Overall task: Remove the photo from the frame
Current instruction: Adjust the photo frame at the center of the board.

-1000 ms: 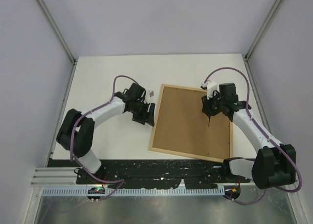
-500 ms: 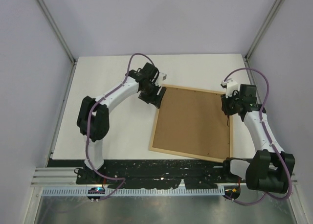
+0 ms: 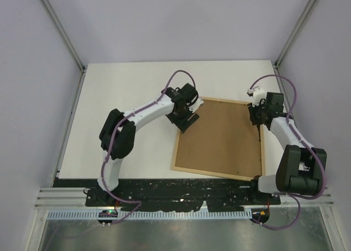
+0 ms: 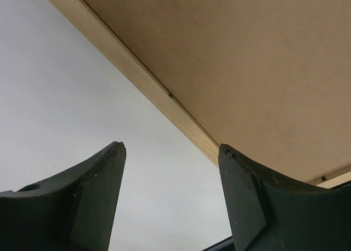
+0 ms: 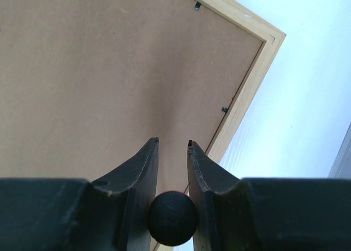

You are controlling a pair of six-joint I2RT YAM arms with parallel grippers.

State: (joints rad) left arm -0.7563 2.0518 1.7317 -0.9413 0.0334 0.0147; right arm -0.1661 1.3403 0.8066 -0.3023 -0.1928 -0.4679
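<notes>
Toward the near right of the worktop [image 3: 120, 86]: one frame [image 3: 219, 141], lying flat and face down, slightly askew, its near strip close to the near edge. Thin pale wood strips surround a brown back board [image 5: 82, 64]. Small dark clips [image 5: 225, 109] on the inner rim appear to pin the board. Likely light and stiff, and prone to slide on the smooth top; any glass would be fragile. No photo in view, presumably under the board. A thin print creases easily and is best taken by its border once the board is off.

Toward the right edge: right hand [image 5: 173, 142], closed on a dark round-ended tool [image 5: 173, 218], above the board beside the frame's right strip.

Toward the middle: left hand [image 4: 171, 149], fingers spread wide and holding nothing, at the frame's far left corner. The board is best lifted at an edge after the clips are turned.
</notes>
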